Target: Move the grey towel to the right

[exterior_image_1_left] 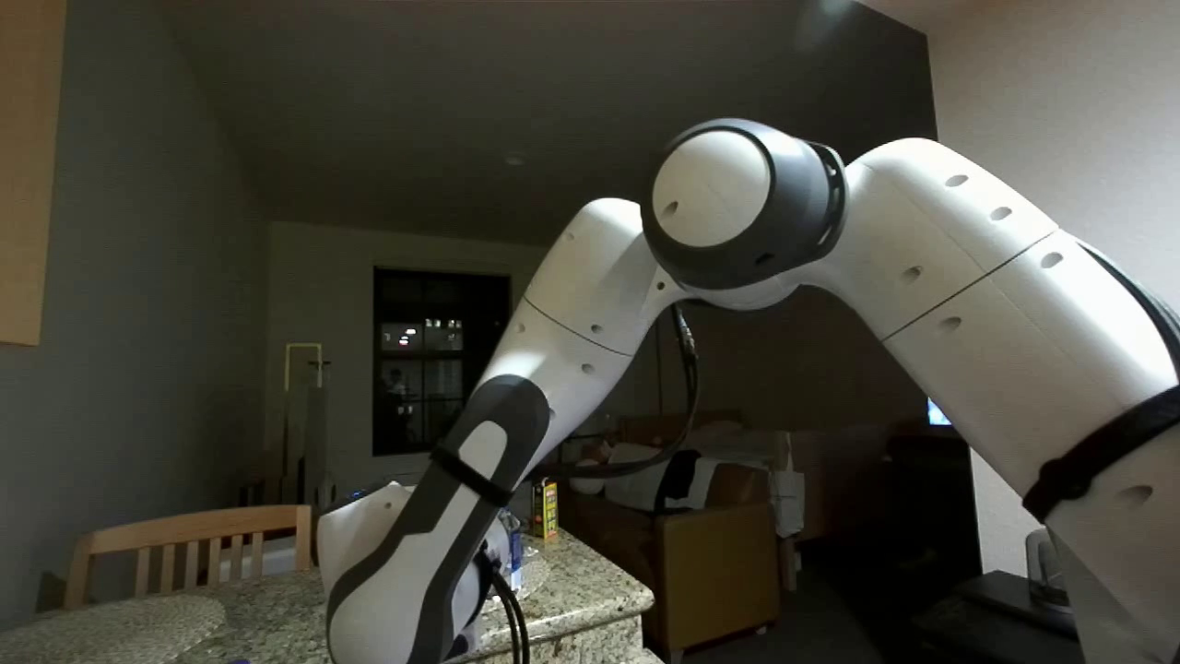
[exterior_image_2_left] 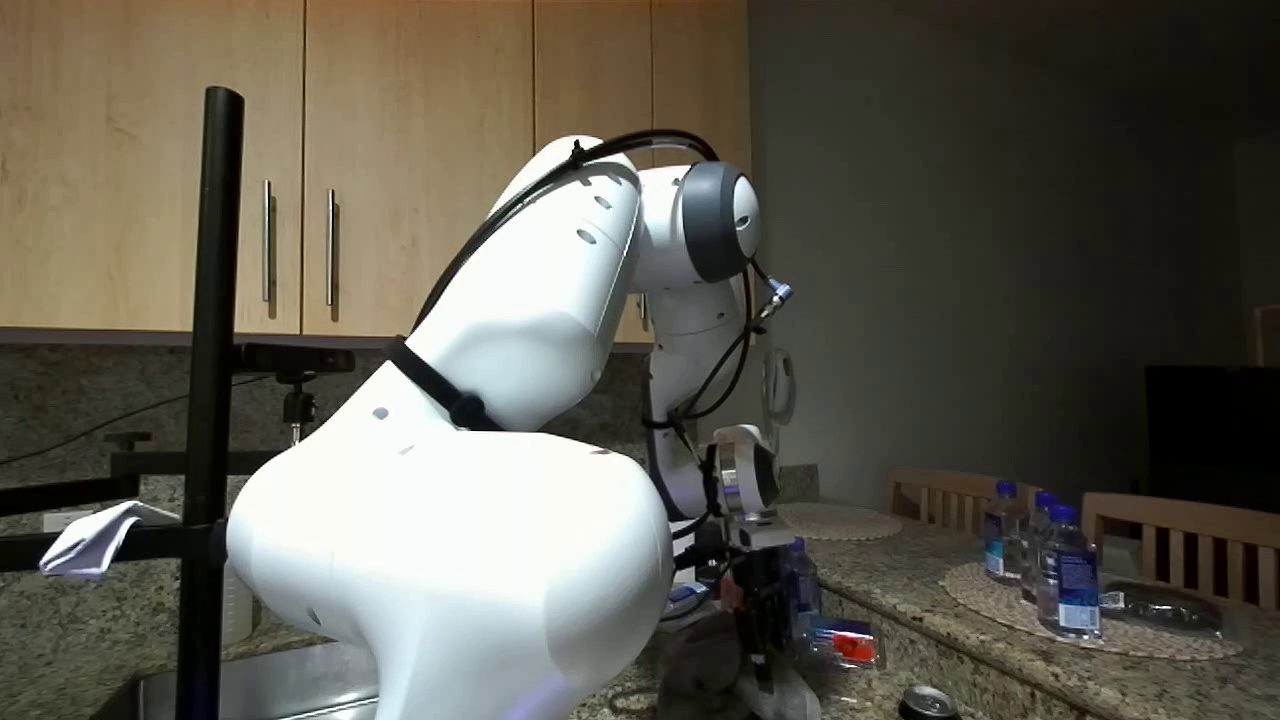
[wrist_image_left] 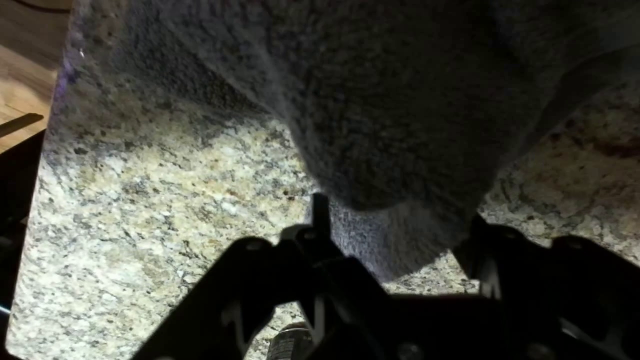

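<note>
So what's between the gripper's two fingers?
Part of the grey towel: the wrist view shows it between the fingers, which stand apart.

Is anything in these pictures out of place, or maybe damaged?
In an exterior view, a white sheet, paper or cloth, seems draped on the black stand, an odd place for it. The towel is bunched, which is ordinary. I see no clear spill or damage.

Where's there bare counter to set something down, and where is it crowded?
In the wrist view, bare granite counter lies between its left edge, the grey towel and the gripper. An exterior view shows crowding beside the towel and gripper: a red-and-blue packet, a blue-capped bottle and, nearer the camera, a can.
</note>
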`<state>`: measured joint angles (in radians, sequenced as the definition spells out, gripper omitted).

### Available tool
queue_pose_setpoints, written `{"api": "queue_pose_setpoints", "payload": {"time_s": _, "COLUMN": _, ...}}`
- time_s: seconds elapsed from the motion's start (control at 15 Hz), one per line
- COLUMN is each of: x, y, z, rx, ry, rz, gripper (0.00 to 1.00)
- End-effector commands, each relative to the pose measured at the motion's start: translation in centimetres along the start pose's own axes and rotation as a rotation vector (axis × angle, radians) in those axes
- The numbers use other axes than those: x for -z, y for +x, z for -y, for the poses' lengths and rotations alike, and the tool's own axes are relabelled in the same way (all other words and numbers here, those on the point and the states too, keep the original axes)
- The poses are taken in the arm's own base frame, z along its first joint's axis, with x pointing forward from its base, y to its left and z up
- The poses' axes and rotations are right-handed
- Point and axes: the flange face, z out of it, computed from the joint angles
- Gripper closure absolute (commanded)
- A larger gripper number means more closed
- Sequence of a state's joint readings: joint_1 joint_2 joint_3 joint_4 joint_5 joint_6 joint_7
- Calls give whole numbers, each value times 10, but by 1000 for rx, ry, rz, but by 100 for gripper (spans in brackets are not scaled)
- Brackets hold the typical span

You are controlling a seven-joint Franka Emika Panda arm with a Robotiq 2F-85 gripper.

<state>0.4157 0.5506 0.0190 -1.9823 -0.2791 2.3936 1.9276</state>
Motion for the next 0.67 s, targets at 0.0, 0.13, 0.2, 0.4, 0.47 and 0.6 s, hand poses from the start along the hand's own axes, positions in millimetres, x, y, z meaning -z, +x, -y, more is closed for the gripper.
{"api": "queue_pose_setpoints", "payload": {"time_s": 0.0, "x": 2, "y": 7, "z": -10, "rx": -14, "ry": -12, "rz": 14, "gripper": 7}}
{"api": "queue_pose_setpoints", "payload": {"time_s": 0.13, "x": 4, "y": 8, "z": -11, "rx": -10, "ry": -10, "rz": 13, "gripper": 1}}
{"api": "queue_pose_setpoints", "payload": {"time_s": 0.2, "x": 5, "y": 8, "z": -11, "rx": -8, "ry": -7, "rz": 13, "gripper": 0}}
{"api": "queue_pose_setpoints", "payload": {"time_s": 0.4, "x": 11, "y": 9, "z": -11, "rx": 2, "ry": -4, "rz": 19, "gripper": 0}}
{"api": "queue_pose_setpoints", "payload": {"time_s": 0.47, "x": 14, "y": 10, "z": -11, "rx": 6, "ry": -5, "rz": 23, "gripper": 0}}
{"api": "queue_pose_setpoints", "payload": {"time_s": 0.6, "x": 22, "y": 11, "z": -12, "rx": 13, "ry": 0, "rz": 28, "gripper": 0}}
